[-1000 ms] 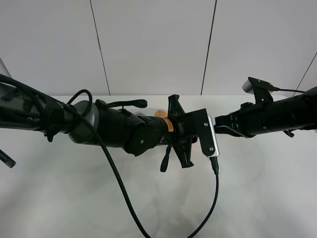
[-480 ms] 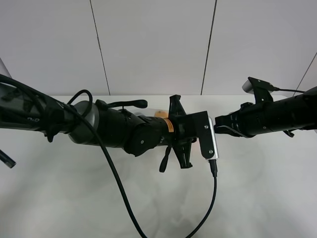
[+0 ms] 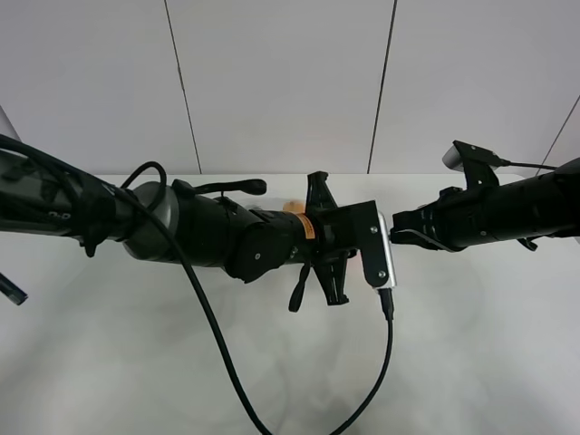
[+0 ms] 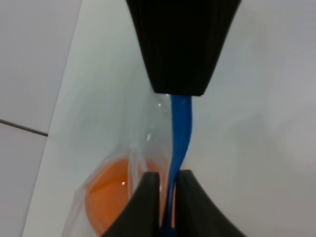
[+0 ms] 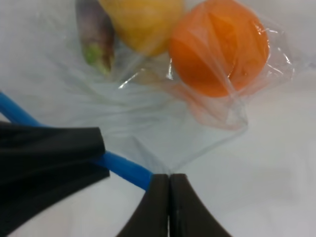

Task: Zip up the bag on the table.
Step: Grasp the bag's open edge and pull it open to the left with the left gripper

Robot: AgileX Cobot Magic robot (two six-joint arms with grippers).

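Right wrist, crinkly clear bag (image 5: pixel 148 111), blue zipper strip (image 5: pixel 123 168), orange (image 5: pixel 219 47) inside

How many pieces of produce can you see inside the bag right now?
3, all inside the bag: an orange by the bag's corner, a yellow fruit beside it, and a purple eggplant on the fruit's far side. More could lie beyond the frame edge.

No legible text or numbers; orange label (image 3: pixel 308 227) on the left arm (image 3: pixel 208 237) illegibly small.
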